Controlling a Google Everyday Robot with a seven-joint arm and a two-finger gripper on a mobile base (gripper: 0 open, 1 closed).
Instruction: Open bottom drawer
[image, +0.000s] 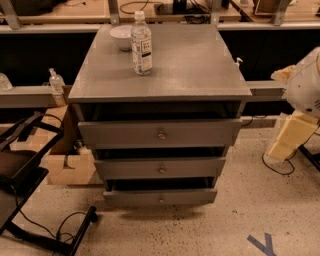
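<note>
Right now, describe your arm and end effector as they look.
At the right edge of the view, the arm is a rounded white shell with a tan patch on top. Below it sits a pale-yellow, blocky piece, apparently the end effector.

Moderate overhead indoor light, with a soft sheen on the cabinet top and black shadow in the gaps above each front, including the bottom drawer. Soft and smeary throughout, with knobs and floor speckle blurred and the far background dark. Slightly washed out on the pale gripper at the right edge, well apart from the cabinet.
</note>
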